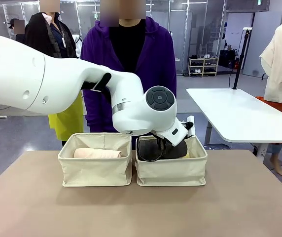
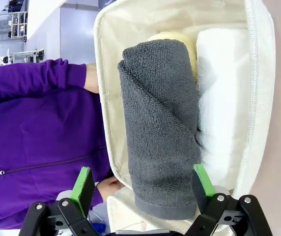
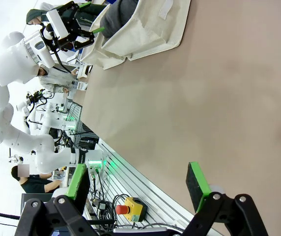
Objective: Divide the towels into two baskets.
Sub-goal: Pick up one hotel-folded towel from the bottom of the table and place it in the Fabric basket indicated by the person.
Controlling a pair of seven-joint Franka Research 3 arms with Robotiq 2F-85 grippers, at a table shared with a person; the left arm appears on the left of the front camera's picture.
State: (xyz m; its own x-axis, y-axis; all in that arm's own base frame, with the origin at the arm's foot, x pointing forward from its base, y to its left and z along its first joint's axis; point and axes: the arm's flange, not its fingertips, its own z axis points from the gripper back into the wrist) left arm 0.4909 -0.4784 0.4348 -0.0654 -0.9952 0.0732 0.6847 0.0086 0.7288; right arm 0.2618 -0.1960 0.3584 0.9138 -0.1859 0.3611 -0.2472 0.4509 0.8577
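Note:
The pale pink towel (image 1: 97,153) lies in the left basket (image 1: 94,174). My left arm reaches across to the right basket (image 1: 170,173), where my left gripper (image 1: 165,145) hangs over the dark grey towel (image 1: 174,149). In the left wrist view that gripper (image 2: 143,184) is open. Its green pads (image 2: 84,183) stand on either side of the near end of the grey towel (image 2: 160,128). The grey roll rests on the yellow towel (image 2: 172,37), beside the white towel (image 2: 224,98), inside the basket (image 2: 261,98). My right gripper (image 3: 138,183) is open and holds nothing above the table (image 3: 204,98).
A person in a purple hoodie (image 1: 131,74) stands just behind the baskets, one hand (image 2: 108,187) near the basket's far wall. A white table (image 1: 239,113) stands at the back right. A yellow box with a red stop button (image 3: 130,209) sits below the table's edge.

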